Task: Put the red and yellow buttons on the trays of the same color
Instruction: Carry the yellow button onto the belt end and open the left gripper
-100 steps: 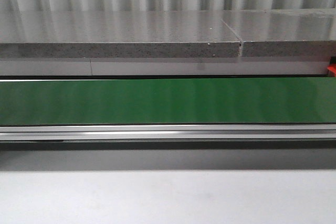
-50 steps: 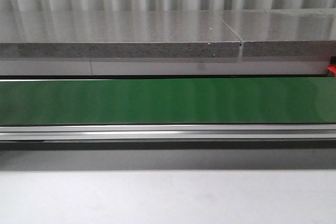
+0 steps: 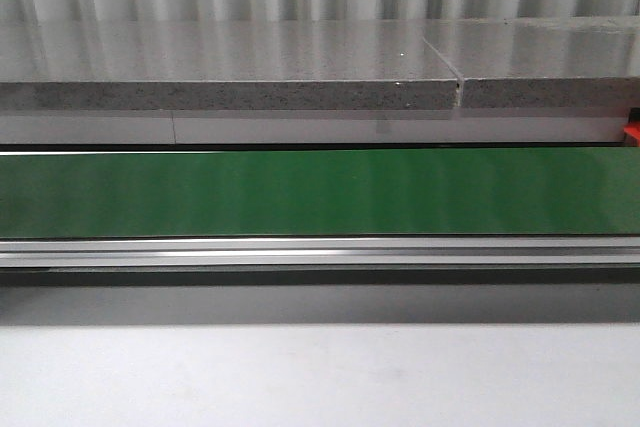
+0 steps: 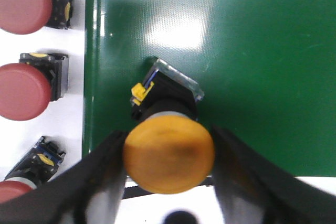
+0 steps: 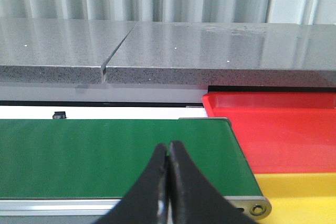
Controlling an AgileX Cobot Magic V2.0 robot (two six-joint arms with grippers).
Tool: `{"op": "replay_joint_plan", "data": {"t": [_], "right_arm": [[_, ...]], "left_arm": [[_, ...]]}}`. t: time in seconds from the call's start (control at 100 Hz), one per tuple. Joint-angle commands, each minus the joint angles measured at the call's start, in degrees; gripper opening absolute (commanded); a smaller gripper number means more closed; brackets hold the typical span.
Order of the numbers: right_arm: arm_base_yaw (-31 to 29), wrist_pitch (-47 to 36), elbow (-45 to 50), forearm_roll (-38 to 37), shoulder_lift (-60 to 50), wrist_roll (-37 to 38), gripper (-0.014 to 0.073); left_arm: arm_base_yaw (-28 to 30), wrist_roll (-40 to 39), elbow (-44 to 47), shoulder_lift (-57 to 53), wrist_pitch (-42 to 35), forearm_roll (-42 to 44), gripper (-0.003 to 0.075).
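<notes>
A yellow button (image 4: 169,153) with a black body sits between the fingers of my left gripper (image 4: 168,136), which is shut on its cap from both sides over the edge of the green belt (image 4: 252,66). Three red buttons (image 4: 21,1) (image 4: 23,90) (image 4: 8,192) lie on the white surface beside the belt. My right gripper (image 5: 168,146) is shut and empty, low over the belt's end (image 5: 105,153). Past that end lie the red tray (image 5: 278,129) and the yellow tray (image 5: 304,198). Neither gripper shows in the front view.
The front view holds the green belt (image 3: 320,192) with its metal rail (image 3: 320,250), a grey stone ledge (image 3: 230,67) behind, a white table (image 3: 320,377) in front and a sliver of red (image 3: 631,134) at the right edge.
</notes>
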Motion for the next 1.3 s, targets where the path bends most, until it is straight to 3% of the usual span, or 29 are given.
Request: {"op": "replay_joint_plan", "data": {"t": [0.0,0.39,0.52,0.7,0.78,1.02,1.29], "right_arm": [[-0.29,-4.34,-0.84,-0.41,-0.79,0.01,-0.0038],[-0.29,-4.34,-0.84,-0.41,-0.79,0.01,-0.0038],[-0.29,-4.34,-0.84,-0.41,-0.79,0.01,-0.0038],[-0.29,-4.34,-0.84,-0.41,-0.79,0.01,-0.0038],[-0.29,-4.34,-0.84,-0.41,-0.79,0.01,-0.0038],[-0.29,-4.34,-0.84,-0.41,-0.79,0.01,-0.0038],[-0.29,-4.34,-0.84,-0.41,-0.79,0.01,-0.0038]], "left_arm": [[-0.47,0.0,-1.57,-2.25,1.73,-1.39,0.049],[-0.47,1.47,-1.57,-8.62,-6.47,-8.67,0.051],[-0.47,10.45,-1.57,-11.35,-4.98,-8.51,0.0508],[-0.47,9.64,-1.57,-14.35,-3.51,-6.1,0.047],[0.19,3.37,-1.57,-14.9,-0.61,-1.59,0.0452],[6.81,-1.2,1.17,-14.9,2.01,0.53,0.0439],[16.79,-1.18,7.69,-14.9,2.01,0.53,0.0439]]}}
